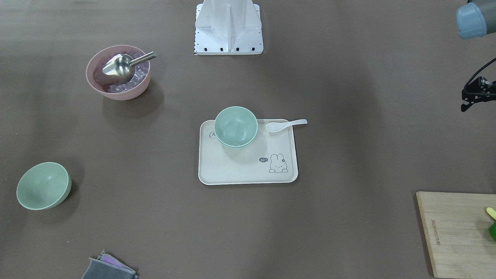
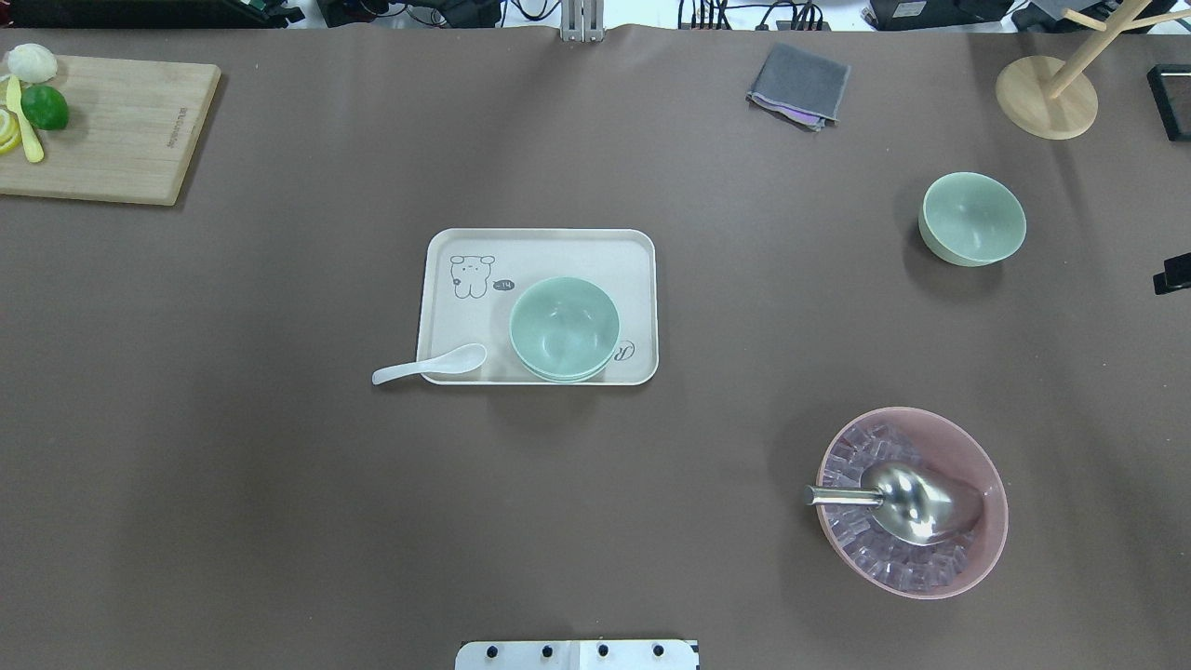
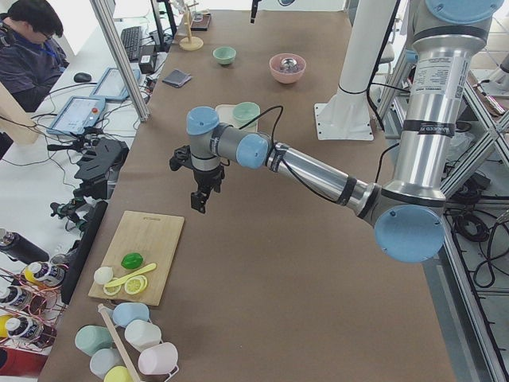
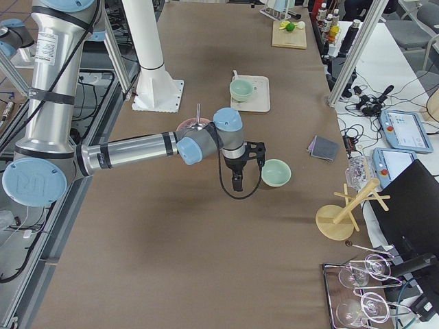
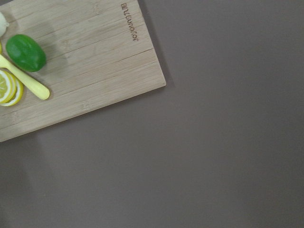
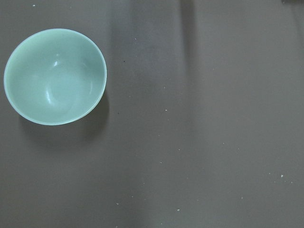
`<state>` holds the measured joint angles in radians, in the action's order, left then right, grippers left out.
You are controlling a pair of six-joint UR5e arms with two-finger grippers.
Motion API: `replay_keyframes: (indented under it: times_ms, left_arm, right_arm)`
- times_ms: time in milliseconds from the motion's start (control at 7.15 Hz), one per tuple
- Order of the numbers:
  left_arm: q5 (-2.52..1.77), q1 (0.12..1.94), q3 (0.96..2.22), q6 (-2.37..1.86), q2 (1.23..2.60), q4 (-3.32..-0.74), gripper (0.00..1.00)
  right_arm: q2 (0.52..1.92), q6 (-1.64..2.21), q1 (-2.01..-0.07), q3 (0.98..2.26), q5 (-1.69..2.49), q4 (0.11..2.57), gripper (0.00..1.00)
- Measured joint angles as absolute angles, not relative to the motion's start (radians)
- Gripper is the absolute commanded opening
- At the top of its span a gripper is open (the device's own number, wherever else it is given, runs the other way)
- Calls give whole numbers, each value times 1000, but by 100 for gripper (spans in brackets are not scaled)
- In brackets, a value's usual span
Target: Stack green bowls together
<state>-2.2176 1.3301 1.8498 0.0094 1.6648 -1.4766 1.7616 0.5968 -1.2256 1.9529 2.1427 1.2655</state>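
You have two small round pale mint-green plastic bowls point(image 2: 564, 328) nested on cream rectangular rabbit-print tray point(image 2: 558, 251), table centre. Third mint-green bowl point(image 2: 973, 219) alone on brown table, well apart, on robot's right. Right gripper point(image 4: 236, 184) hangs above table near that bowl, not touching. Left gripper point(image 3: 197, 204) hangs near wooden cutting board point(image 3: 147, 239). Finger spread on left: open; on right: cannot tell. White plastic spoon point(image 2: 428, 365) lies across tray edge.
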Motion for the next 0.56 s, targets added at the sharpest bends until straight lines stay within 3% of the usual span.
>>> replay_keyframes:
  times_ms: [560]
  left_arm:
    - [-2226, 1430, 1797, 34, 1559, -1489, 98]
  right_arm:
    - [1764, 596, -1224, 1953, 2143, 1266, 99]
